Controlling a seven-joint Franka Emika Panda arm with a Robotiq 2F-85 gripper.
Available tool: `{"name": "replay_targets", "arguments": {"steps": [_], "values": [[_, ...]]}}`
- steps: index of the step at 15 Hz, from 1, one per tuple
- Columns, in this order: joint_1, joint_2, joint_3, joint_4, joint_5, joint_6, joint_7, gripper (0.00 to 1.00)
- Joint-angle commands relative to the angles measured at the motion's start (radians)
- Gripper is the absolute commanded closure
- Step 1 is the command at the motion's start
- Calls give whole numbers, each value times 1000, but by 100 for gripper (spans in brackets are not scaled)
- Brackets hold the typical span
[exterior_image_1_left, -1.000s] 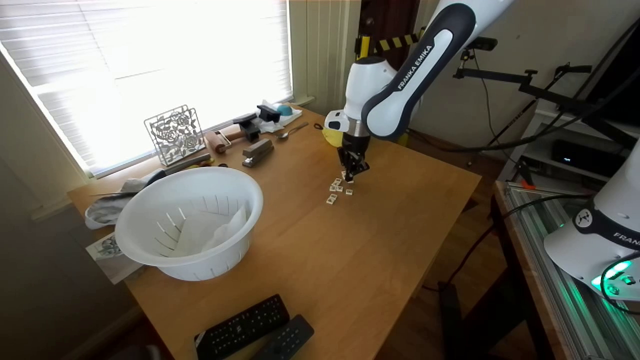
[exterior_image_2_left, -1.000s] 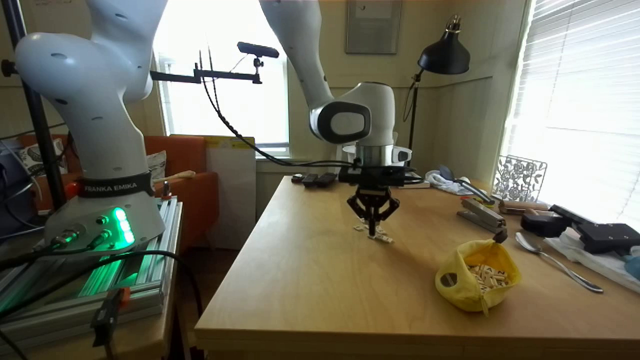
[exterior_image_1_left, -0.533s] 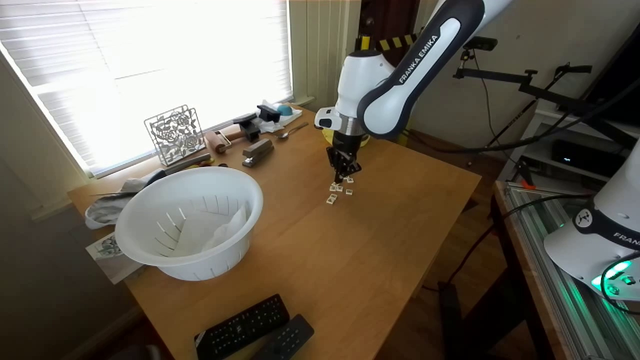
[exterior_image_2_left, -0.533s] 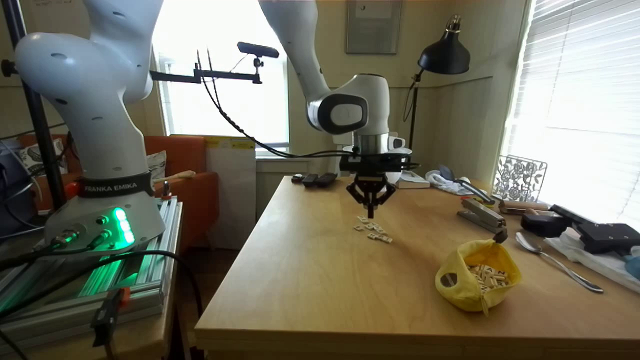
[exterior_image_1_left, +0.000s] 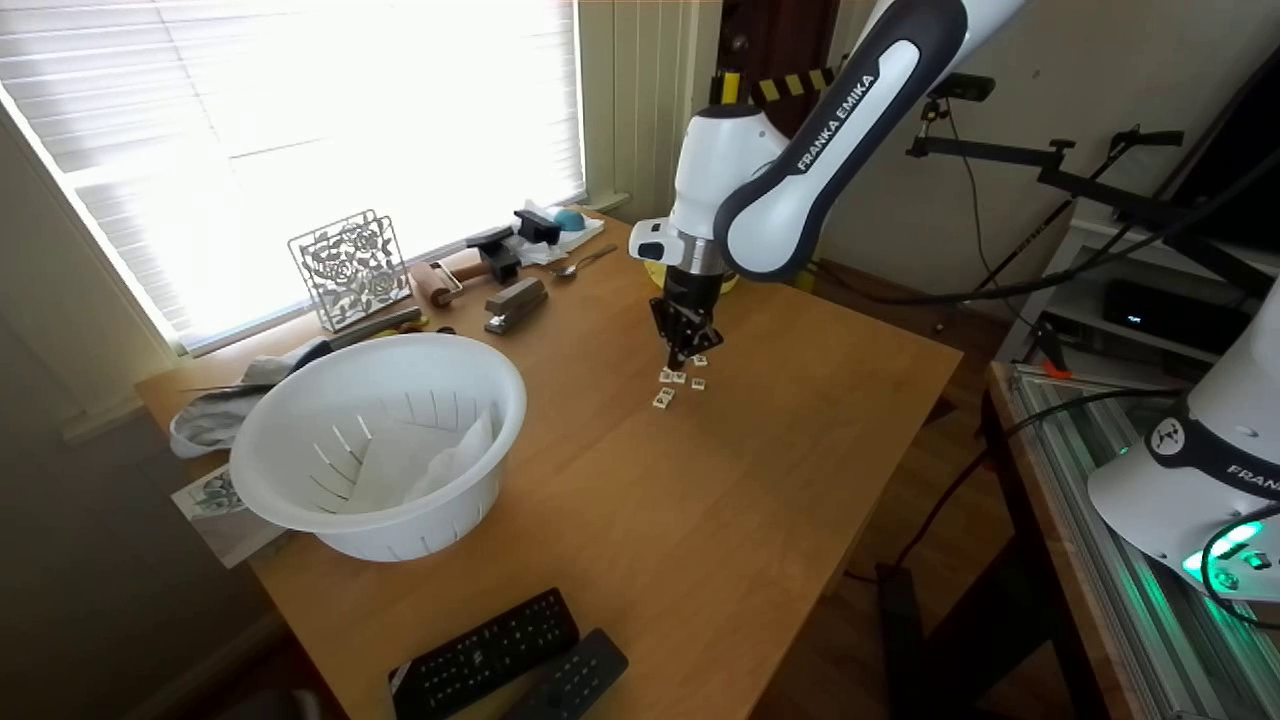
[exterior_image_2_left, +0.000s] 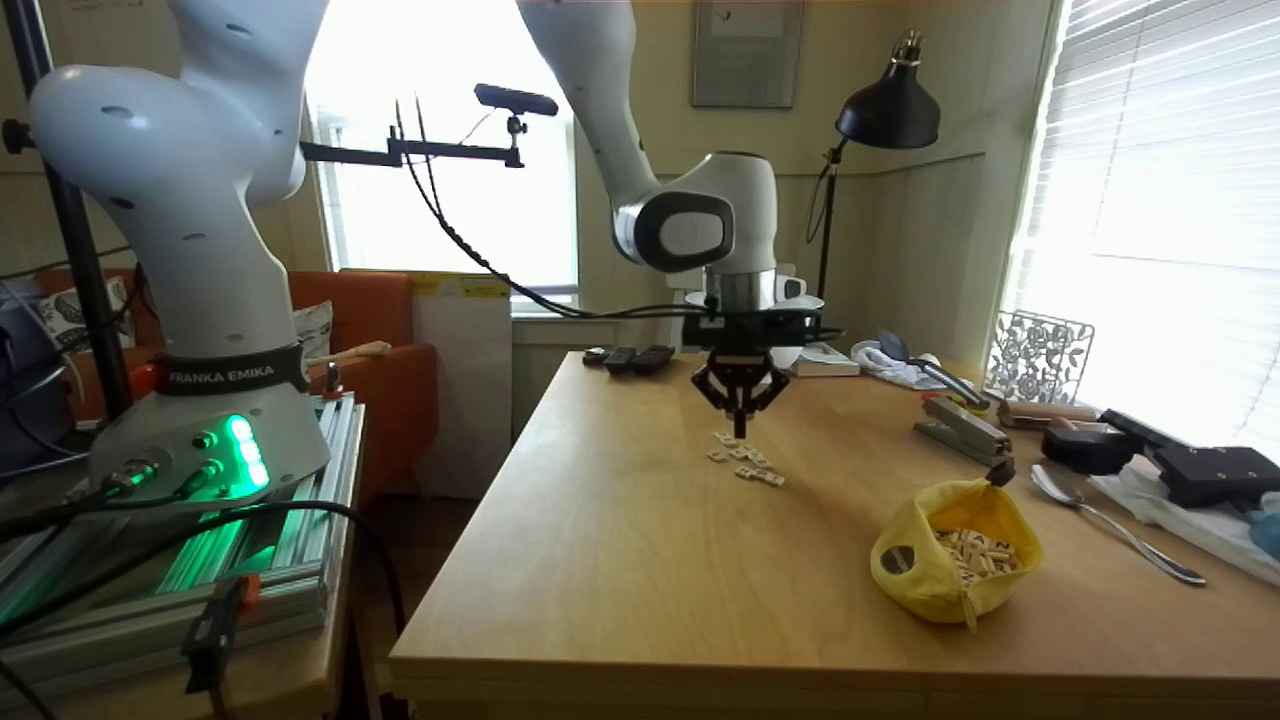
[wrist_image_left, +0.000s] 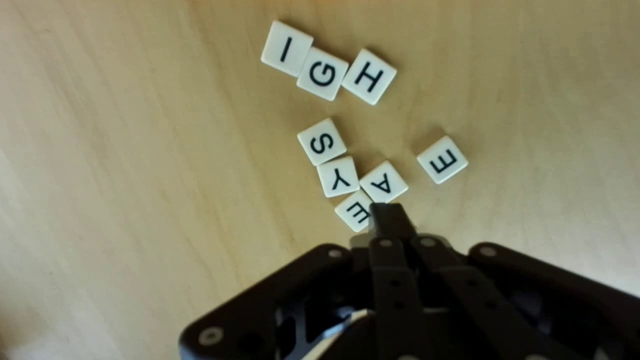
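Lifting and moving across the table (exterior_image_2_left: 620, 560), the gripper (exterior_image_2_left: 740, 428) had just uncovered the letter tiles (exterior_image_2_left: 768, 478) nearest the yellow bag (exterior_image_2_left: 925, 575). Eight tiles showed, scattered face up on the wood; the gripper's fingers, pressed together with nothing visible between them, partly hid an E tile (wrist_image_left: 354, 212) in the wrist view.

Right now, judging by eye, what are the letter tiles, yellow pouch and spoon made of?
Letter tiles: probably plastic with a satin finish; their off-white faces look smooth and grainless.
Yellow pouch: matte, perhaps fabric or soft rubber; its rim bends unevenly.
Spoon: likely polished metal, from its silvery colour and bright highlights.
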Motion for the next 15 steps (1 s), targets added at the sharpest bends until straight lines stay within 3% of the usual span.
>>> {"name": "replay_targets", "arguments": {"steps": [1,9,15], "values": [[-7,26,-2,7,-8,25,-38,100],[-4,58,-19,17,-18,28,-59,100],[20,63,-51,13,-15,20,-3,100]]}}
